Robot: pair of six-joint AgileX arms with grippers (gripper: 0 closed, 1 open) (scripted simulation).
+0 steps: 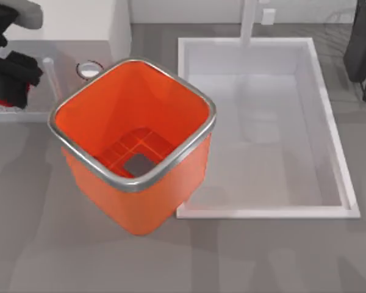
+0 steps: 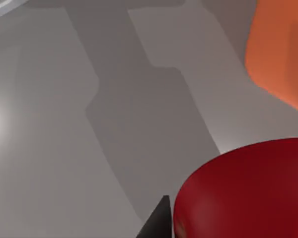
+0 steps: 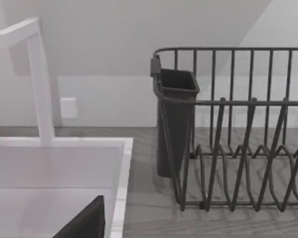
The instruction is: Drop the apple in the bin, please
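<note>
My left claw [image 1: 3, 85] sits at the table's far left edge, closed around the small round dark-red apple [image 2: 248, 193], which is held above the grey table [image 2: 64, 148]. The big orange plastic bin with a silver metal rim [image 1: 134, 183] stands to its right, beside a shallow white rectangular sink [image 1: 329, 122].

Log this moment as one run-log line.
left gripper: top view's far left, apple close under its wrist camera | bin: upright, no apple inside | right arm: parked by dish rack
</note>
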